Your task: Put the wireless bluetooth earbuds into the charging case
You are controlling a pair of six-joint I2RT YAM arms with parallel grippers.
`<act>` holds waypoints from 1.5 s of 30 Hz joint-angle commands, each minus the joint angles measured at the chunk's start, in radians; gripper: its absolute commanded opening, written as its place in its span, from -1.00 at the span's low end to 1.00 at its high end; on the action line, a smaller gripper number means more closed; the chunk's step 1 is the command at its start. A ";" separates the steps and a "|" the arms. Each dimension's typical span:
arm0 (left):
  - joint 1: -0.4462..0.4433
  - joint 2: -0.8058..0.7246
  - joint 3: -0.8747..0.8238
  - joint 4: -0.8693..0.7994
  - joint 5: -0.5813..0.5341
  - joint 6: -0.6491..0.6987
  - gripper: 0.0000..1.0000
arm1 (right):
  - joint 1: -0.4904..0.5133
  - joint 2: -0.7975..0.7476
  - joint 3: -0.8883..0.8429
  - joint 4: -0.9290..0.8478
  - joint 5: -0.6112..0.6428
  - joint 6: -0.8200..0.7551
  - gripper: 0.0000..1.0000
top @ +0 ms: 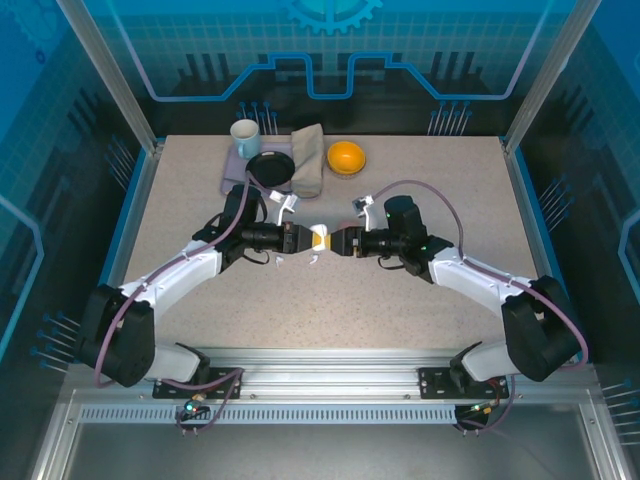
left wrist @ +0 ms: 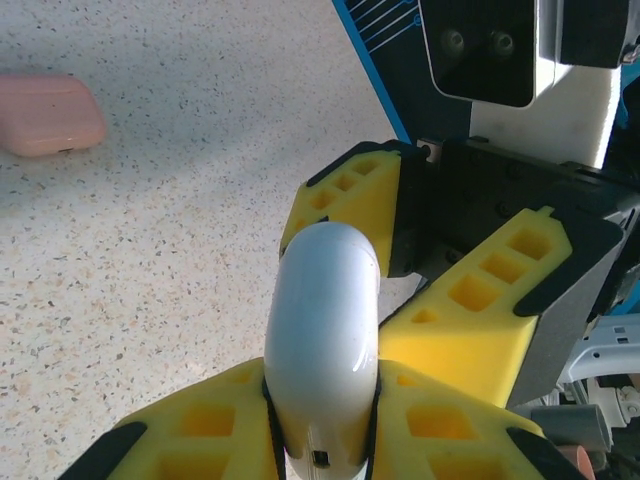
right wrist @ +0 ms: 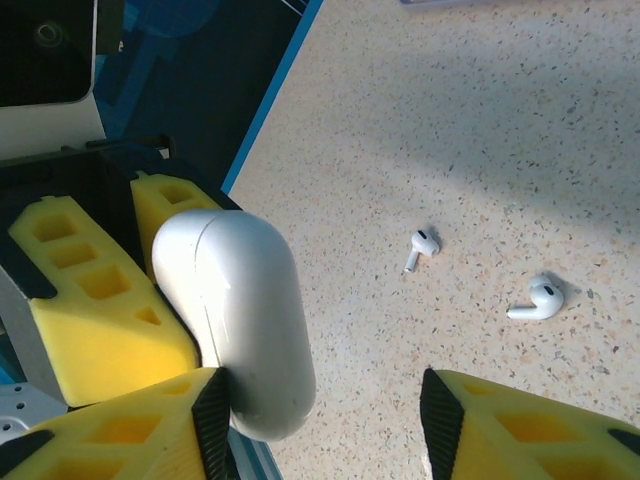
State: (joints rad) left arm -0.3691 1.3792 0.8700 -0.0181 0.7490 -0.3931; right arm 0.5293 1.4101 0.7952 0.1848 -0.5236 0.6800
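My left gripper [top: 306,240] is shut on a white charging case [left wrist: 320,340], which is closed and held above the middle of the table. My right gripper [top: 336,242] faces it, tip to tip. In the right wrist view the charging case [right wrist: 235,320] rests against one finger of the right gripper [right wrist: 325,415], and a wide gap separates it from the other finger, so the jaws stand open around it. Two white wireless bluetooth earbuds [right wrist: 422,248] [right wrist: 538,300] lie loose on the speckled table beneath.
A closed salmon-pink case [left wrist: 45,115] lies on the table off to one side. At the back stand a white mug [top: 245,138], a black dish [top: 270,168], a folded beige cloth [top: 308,160] and an orange bowl [top: 346,157].
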 commanded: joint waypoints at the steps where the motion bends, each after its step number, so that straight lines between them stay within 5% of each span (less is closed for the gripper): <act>1: 0.009 -0.017 0.031 0.083 0.048 -0.012 -1.00 | -0.009 0.029 -0.041 -0.070 0.087 0.010 0.05; 7: 0.009 -0.037 0.023 0.080 0.046 -0.013 -1.00 | -0.085 0.072 -0.055 -0.084 0.126 0.056 0.03; 20: 0.011 -0.029 0.005 0.133 0.059 -0.040 -1.00 | -0.091 -0.089 -0.038 0.023 -0.080 0.074 -0.01; 45: 0.010 -0.039 0.006 0.171 0.066 -0.075 -1.00 | -0.023 0.071 0.067 0.123 -0.077 0.115 -0.40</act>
State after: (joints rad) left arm -0.3576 1.3659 0.8684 0.1112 0.7795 -0.4496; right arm 0.4969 1.4601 0.8398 0.2703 -0.5880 0.7887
